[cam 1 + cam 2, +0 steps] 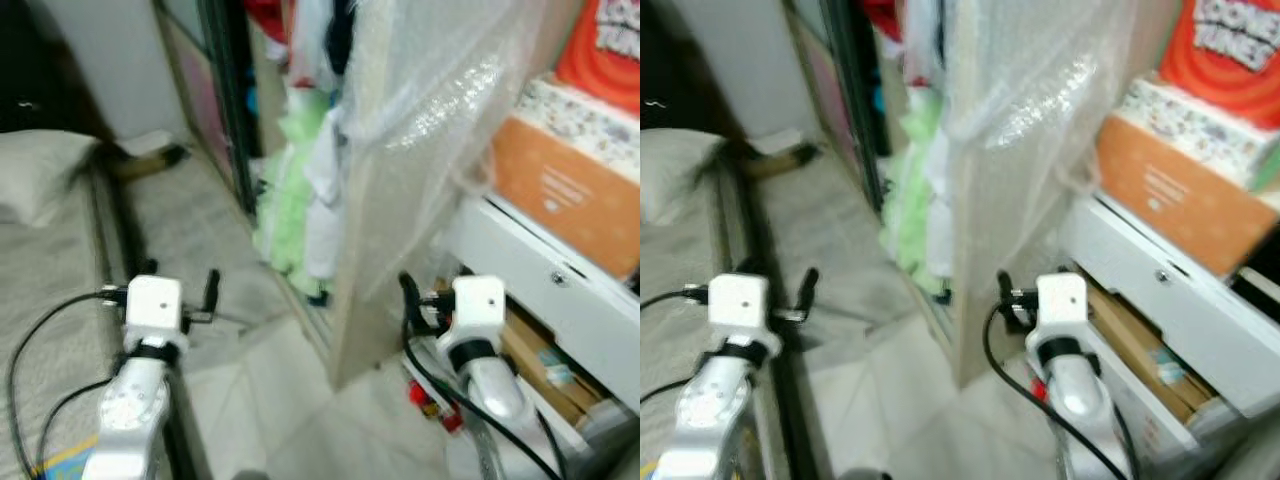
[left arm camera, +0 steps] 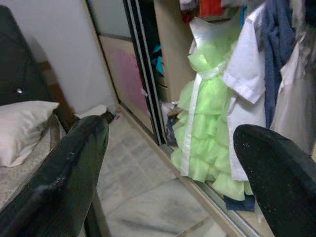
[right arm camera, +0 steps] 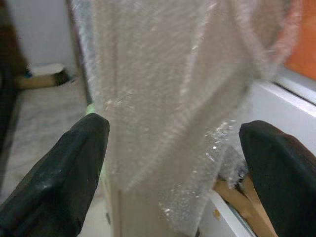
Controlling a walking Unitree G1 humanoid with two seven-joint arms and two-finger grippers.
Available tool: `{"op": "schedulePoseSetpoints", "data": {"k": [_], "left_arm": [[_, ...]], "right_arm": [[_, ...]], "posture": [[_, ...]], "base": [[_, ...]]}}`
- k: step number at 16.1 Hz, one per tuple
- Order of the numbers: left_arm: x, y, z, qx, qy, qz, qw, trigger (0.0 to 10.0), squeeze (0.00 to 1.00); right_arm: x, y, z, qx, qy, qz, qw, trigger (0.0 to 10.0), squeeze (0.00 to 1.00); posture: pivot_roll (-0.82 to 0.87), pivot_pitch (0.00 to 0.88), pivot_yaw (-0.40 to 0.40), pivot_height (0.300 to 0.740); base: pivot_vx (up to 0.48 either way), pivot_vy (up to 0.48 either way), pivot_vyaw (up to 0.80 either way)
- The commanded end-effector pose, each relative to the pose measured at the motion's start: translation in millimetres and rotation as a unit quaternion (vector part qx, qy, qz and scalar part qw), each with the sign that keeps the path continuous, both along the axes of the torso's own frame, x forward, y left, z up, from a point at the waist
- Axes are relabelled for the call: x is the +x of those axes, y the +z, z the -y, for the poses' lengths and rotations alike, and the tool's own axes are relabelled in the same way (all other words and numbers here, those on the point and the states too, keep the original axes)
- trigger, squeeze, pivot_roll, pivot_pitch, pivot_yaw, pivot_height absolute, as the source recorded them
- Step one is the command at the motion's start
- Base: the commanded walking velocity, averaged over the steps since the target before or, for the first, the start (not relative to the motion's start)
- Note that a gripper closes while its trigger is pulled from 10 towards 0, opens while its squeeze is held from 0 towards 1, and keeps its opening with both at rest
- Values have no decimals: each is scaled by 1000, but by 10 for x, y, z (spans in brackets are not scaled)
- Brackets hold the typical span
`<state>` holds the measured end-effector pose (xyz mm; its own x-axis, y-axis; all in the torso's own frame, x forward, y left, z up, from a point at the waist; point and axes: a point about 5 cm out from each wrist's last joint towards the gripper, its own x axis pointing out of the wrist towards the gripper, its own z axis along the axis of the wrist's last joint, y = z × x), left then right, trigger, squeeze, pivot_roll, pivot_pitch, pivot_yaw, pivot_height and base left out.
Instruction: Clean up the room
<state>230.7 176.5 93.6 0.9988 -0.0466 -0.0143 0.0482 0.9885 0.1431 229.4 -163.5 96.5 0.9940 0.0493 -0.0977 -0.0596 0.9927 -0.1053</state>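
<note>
Both arms are raised in front of an open wardrobe. My left gripper (image 1: 181,278) is open and holds nothing; in the left wrist view its fingers (image 2: 74,163) frame a light green ruffled dress (image 2: 207,123) and a white shirt (image 2: 247,84) hanging inside. My right gripper (image 1: 420,293) is also open with nothing in it. It faces a tall panel draped in clear bubble wrap (image 3: 173,89), which leans beside the wardrobe (image 1: 440,120).
A bed with a pale pillow (image 1: 40,170) lies on the left, close to my left arm. On the right, a white drawer unit (image 1: 560,290) carries an orange box (image 1: 570,190). A small red item (image 1: 425,395) lies on the pale tiled floor (image 1: 270,400).
</note>
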Motion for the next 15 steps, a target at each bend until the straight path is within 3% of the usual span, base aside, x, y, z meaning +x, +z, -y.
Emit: {"op": "schedulePoseSetpoints", "data": {"k": [1, 15], "left_arm": [[4, 13, -21, 4, 4, 0, 1000, 10000, 0], [40, 12, -4, 4, -1, 2, 1000, 10000, 0]], "right_arm": [[33, 25, -12, 1, 5, 4, 1000, 10000, 0], [106, 37, -79, -10, 34, 15, 999, 10000, 0]], "posture": [[0, 0, 6, 740], [8, 0, 0, 740]], "base": [[0, 0, 800], [0, 0, 800]]}}
